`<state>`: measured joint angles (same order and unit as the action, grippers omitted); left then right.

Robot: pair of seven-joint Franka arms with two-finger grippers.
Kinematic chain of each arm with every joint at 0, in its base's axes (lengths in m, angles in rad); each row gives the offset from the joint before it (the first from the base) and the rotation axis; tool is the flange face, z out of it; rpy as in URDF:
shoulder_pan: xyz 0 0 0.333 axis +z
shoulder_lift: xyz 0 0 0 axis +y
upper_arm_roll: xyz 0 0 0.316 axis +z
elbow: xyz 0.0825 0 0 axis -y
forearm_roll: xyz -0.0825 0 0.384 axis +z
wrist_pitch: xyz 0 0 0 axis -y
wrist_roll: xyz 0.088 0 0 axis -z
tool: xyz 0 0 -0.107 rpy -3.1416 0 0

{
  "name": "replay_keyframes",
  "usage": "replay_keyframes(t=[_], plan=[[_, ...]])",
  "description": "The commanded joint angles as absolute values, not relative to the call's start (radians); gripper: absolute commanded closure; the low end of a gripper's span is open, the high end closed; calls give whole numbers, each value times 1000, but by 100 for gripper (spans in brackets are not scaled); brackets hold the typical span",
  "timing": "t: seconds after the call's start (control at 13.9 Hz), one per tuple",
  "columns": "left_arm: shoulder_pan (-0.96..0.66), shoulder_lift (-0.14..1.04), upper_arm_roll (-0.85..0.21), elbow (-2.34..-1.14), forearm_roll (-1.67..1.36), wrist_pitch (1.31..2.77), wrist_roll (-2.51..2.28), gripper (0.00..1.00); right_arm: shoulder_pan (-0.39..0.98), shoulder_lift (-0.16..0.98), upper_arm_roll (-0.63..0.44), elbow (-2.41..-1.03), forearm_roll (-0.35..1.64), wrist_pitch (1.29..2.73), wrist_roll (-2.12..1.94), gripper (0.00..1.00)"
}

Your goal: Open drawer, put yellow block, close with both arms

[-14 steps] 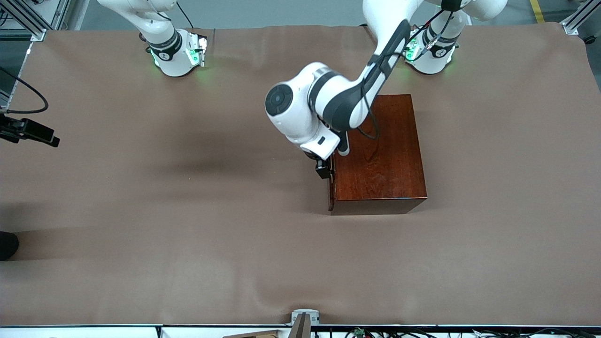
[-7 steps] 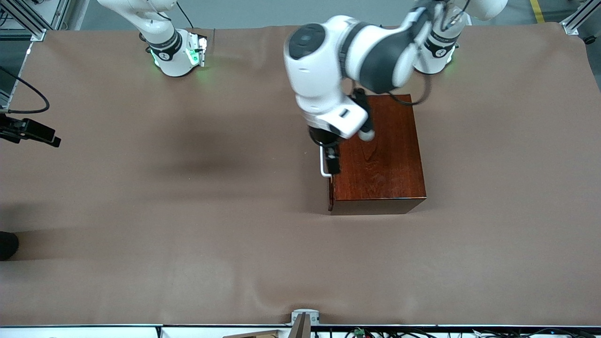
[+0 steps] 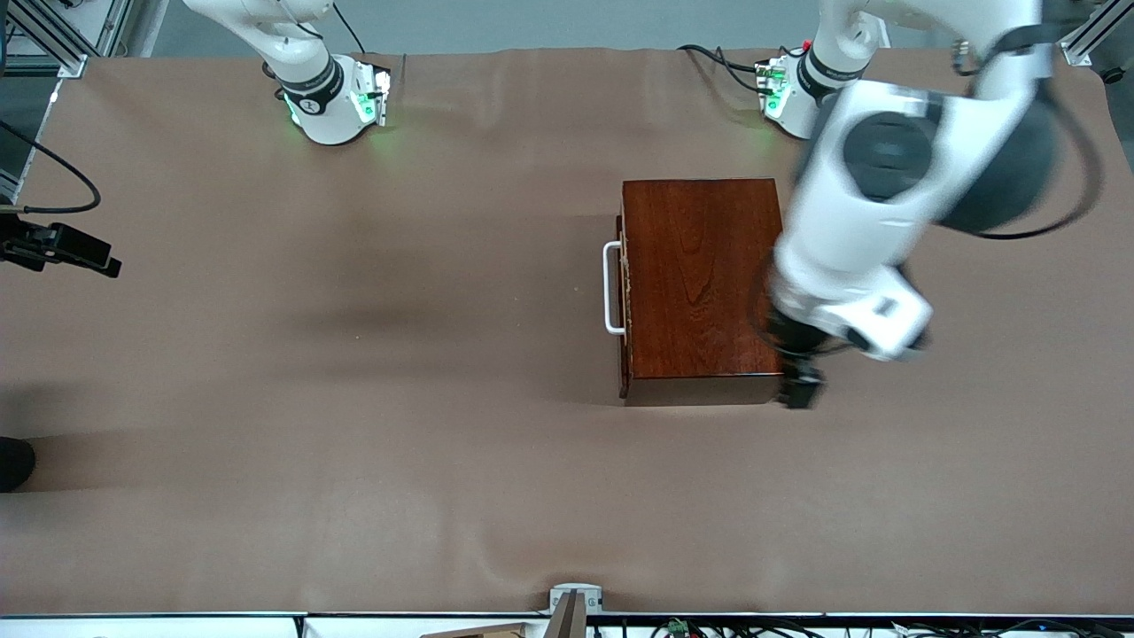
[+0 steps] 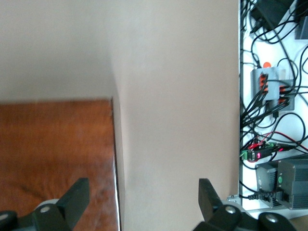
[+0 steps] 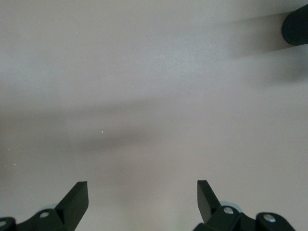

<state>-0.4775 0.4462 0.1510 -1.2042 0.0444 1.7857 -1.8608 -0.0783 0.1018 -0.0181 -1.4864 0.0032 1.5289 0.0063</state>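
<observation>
Drawer [image 3: 624,292] is sitting shut in the mahogany cabinet [image 3: 700,283], white handle [image 3: 609,288] facing the right arm's end, while the left gripper [image 3: 797,390] is hanging over the cabinet's corner nearest the front camera. Left wrist view: jaws are standing apart, straddling the cabinet's edge [image 4: 114,159] (wood under one finger, brown table cover [image 4: 178,120] between). Right wrist view: the right gripper [image 5: 142,202] is waiting, jaws apart over bare cover.

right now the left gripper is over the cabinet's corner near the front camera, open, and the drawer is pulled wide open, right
Not quite. The drawer is all but shut, its front nearly flush with the cabinet and only the white handle standing out, as the front view shows. The rest holds: the left gripper is open over that corner.
</observation>
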Motion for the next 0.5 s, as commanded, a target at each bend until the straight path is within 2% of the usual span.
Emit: replay_keyframes(t=[0.0,0.22,0.43], plan=[[-396,390,140,-1271,12,1790,-1694,0,-75,94,-15,-1480,-3,1516,23,0],[-295,309,140,-1351,-80,1786,-1464,0,-75,94,-15,-1479,-3,1517,23,0],[-249,195,140,-1489,-84,1786,-1256,0,-77,94,-17,-1479,-3,1517,23,0]])
